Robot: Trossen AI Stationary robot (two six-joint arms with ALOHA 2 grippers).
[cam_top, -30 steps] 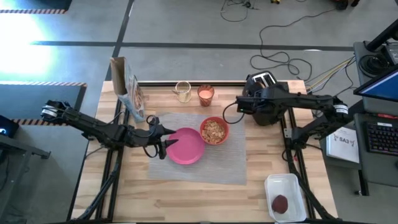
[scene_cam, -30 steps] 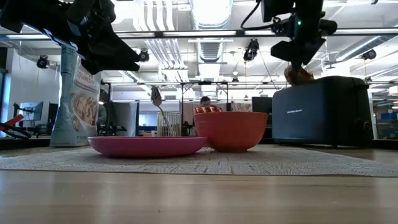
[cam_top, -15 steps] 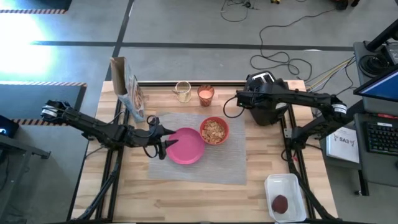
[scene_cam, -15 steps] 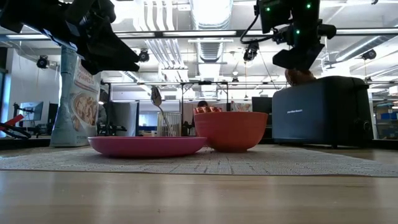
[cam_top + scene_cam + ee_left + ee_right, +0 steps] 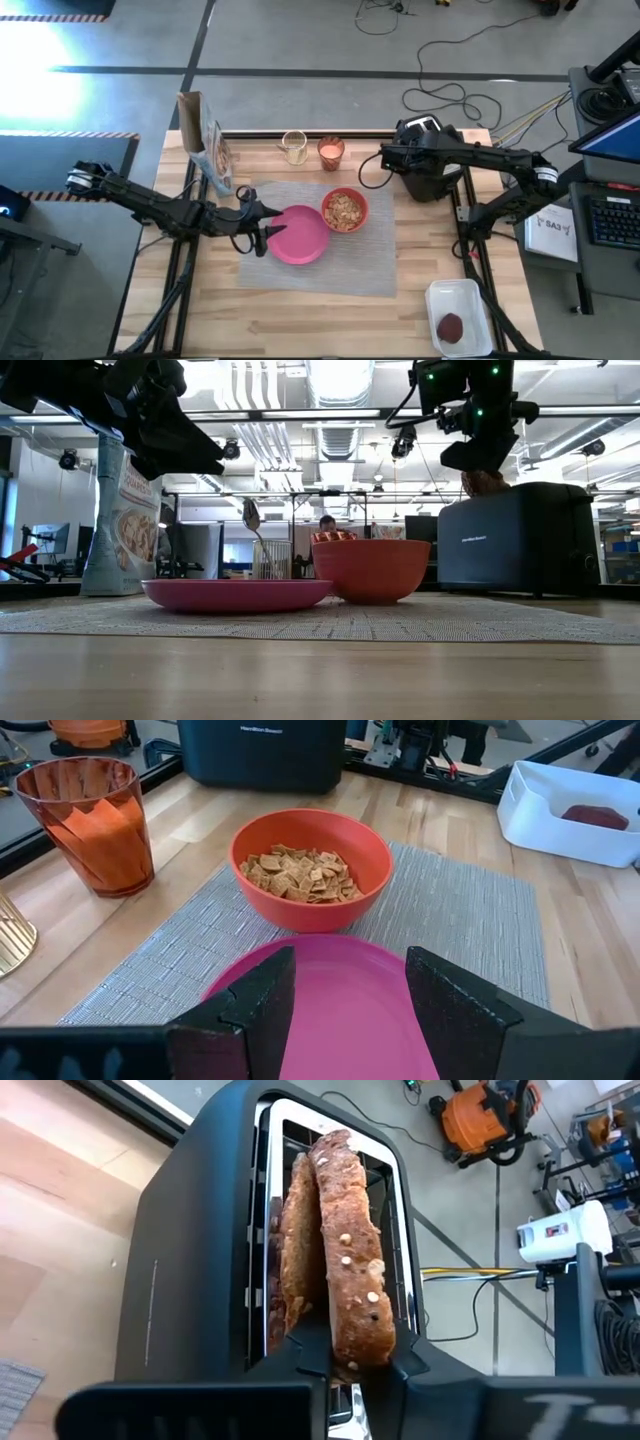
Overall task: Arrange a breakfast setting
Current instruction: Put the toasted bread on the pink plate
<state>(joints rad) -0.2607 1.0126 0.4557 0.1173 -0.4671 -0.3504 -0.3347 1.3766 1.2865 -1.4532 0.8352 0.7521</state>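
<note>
Low view, nearest zone: the wooden bench (image 5: 320,680) is seen in the foreground, with the grey woven placemat (image 5: 420,618) laid on it. On the placemat the pink plate (image 5: 236,594) is set flat, and the red bowl (image 5: 371,571) stands just beside it, upright. In the left wrist view the bowl is shown holding square cereal pieces (image 5: 300,875).

The left end effector (image 5: 262,229) is held at the plate's rim on the left-arm side. Its fingers (image 5: 260,1005) are spread apart above the plate, and nothing is gripped between them.

In a white tray (image 5: 462,318) at the near right corner of the bench, well apart from the placemat, the dark red patty (image 5: 451,326) is lying.

Farther back, beyond the placemat, the glass of orange drink (image 5: 331,152) is placed, with a gold wire-like cup just beside it. A metal spoon (image 5: 251,516) is visible behind the plate in the low view. A cereal box (image 5: 205,142) stands upright near the far left corner.

At the far right the black toaster (image 5: 432,172) is located. The right end effector (image 5: 358,1363) is positioned over its slot, and its fingers are closing on the toast slice (image 5: 350,1285), which is upright and partly raised out of the slot. A second slice (image 5: 296,1250) is touching it.
</note>
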